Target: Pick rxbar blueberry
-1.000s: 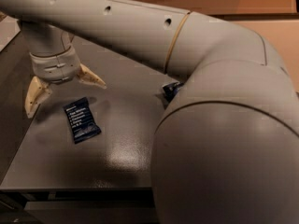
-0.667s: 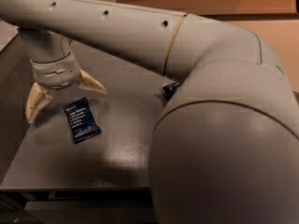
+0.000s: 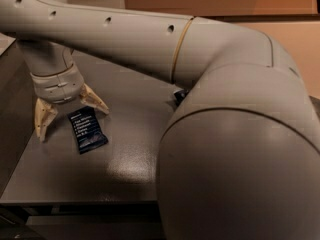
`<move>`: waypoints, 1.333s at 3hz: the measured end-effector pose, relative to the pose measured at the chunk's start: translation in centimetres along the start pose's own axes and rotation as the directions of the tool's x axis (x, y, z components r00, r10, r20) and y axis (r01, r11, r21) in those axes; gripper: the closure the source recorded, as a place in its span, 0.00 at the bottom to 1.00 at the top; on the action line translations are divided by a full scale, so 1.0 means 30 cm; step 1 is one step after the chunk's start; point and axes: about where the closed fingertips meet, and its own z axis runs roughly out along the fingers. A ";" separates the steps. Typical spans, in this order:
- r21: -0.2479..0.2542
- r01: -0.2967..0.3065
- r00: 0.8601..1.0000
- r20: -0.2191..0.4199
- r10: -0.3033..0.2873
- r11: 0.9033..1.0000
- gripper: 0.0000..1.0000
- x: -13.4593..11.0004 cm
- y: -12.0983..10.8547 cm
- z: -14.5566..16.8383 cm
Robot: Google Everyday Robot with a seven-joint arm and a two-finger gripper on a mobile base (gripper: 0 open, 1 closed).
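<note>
- Farthest left: the gripper (image 3: pixel 73 123) hangs from a ribbed beige wrist (image 3: pixel 55 81). It points down, low over the left part of the grey table (image 3: pixel 125 174).
- Gripper state: the two cream-coloured fingers (image 3: pixel 44 116) are spread wide apart, and nothing is clamped between them.
- One finger stands to the picture-left of the rxbar blueberry (image 3: pixel 88 130), clear of it, with bare table between.
- The other finger comes down just beside the wrapper's far corner. Whether its tip touches the wrapper cannot be told.
- Rxbar blueberry, looks: a small, flat, rectangular wrapper in dark navy. Several short rows of white text sit on the half farther from the camera; the nearer half is plain and darker. The foil has a slight sheen.
- Rxbar blueberry, position: it lies flat on the left part of the table. Its long axis runs away from the camera and is skewed a little, with the near end swung toward picture-right.
- Its far end sits in the gap between the open fingers; its near end lies outside the gripper.
- Middle: bare grey table with a dull patch of reflected light toward the front edge.
- Right of middle: a small dark object (image 3: pixel 179 95) on the table, mostly hidden behind the arm and well apart from the bar. What it is cannot be told.
- Right: the arm (image 3: pixel 235 164), bulky and smooth beige, fills the foreground. Its upper link runs back across the top of the view to the wrist.
</note>
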 end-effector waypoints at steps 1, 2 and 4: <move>0.004 -0.005 1.000 -0.009 0.005 1.000 0.40 0.012 0.002 0.013; 0.006 -0.006 1.000 -0.012 0.007 1.000 0.64 0.018 0.001 0.006; 0.014 -0.035 0.999 0.025 0.035 0.999 1.00 0.040 -0.044 -0.037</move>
